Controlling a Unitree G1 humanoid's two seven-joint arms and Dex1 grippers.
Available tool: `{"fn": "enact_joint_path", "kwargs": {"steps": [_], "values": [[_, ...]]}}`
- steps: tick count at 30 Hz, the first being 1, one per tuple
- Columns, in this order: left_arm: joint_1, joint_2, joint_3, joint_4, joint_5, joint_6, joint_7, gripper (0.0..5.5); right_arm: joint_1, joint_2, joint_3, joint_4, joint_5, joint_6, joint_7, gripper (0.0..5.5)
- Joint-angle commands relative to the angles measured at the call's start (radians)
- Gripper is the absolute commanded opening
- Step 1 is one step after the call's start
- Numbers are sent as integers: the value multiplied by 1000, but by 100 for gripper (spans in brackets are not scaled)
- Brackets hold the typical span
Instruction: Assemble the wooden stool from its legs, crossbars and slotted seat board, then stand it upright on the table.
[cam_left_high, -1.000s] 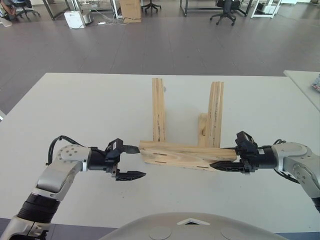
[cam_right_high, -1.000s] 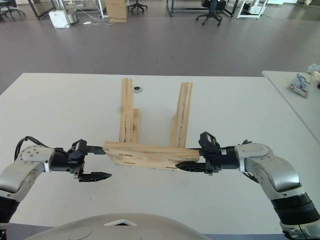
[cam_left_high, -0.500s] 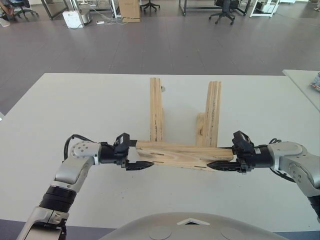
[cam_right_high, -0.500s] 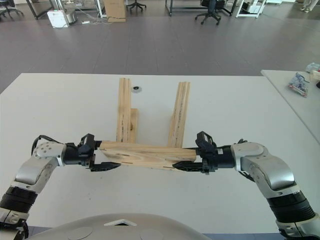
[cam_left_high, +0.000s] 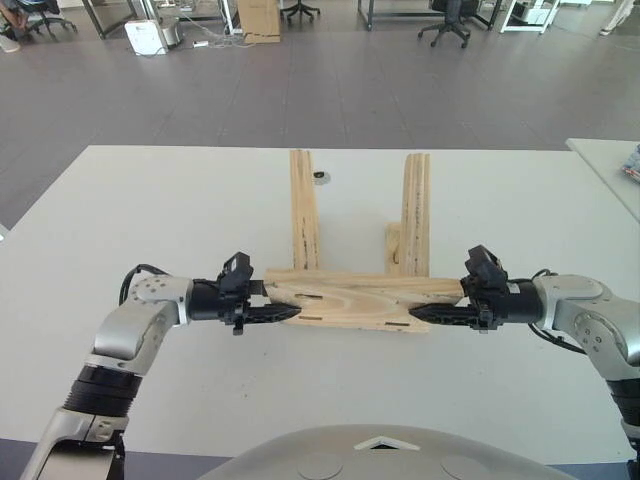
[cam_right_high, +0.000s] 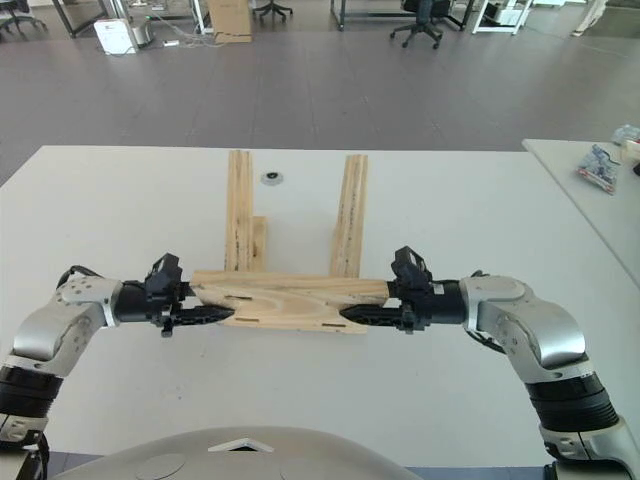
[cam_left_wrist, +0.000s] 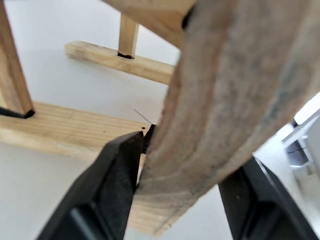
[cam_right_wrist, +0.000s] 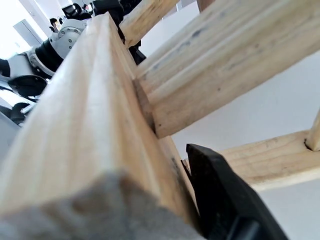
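Grasps the slotted seat board (cam_left_high: 350, 298) at its left end with the left gripper (cam_left_high: 268, 312) and at its right end with the right gripper (cam_left_high: 430, 313), both clenched on the wood, with the legs (cam_left_high: 303, 210) pointing away across the middle of the table (cam_left_high: 150, 200)

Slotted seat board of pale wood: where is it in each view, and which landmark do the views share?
Left eye view: the pale wooden slotted seat board lies crosswise, lower centre.
Right eye view: board at lower centre, further left.
Left wrist view: board, the blurred edge nearest the camera.
Right wrist view: board, the large near plank.
Shared landmark: the pale wooden legs joined to it.
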Motion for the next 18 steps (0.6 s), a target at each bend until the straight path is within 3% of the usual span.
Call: {"fn": "enact_joint_path", "kwargs": {"steps": [1, 5, 10, 14, 18], "values": [[-197, 49, 37, -136, -248, 284, -21, 204, -146, -63, -14, -107, 204, 223, 20, 200], [-431, 49, 112, -89, -483, 607, 64, 174, -401, -61, -103, -28, 431, 410, -35, 155], [-619, -42, 275, 165, -739, 853, 329, 135, -643, -24, -186, 202, 536, 527, -184, 135], [-638, -118, 382, 341, -897, 889, 635, 136, -778, 56, -256, 517, 560, 621, -427, 136], [-680, -226, 439, 368, -826, 752, 985, 135, -811, 204, -312, 670, 455, 543, -792, 136]]}}
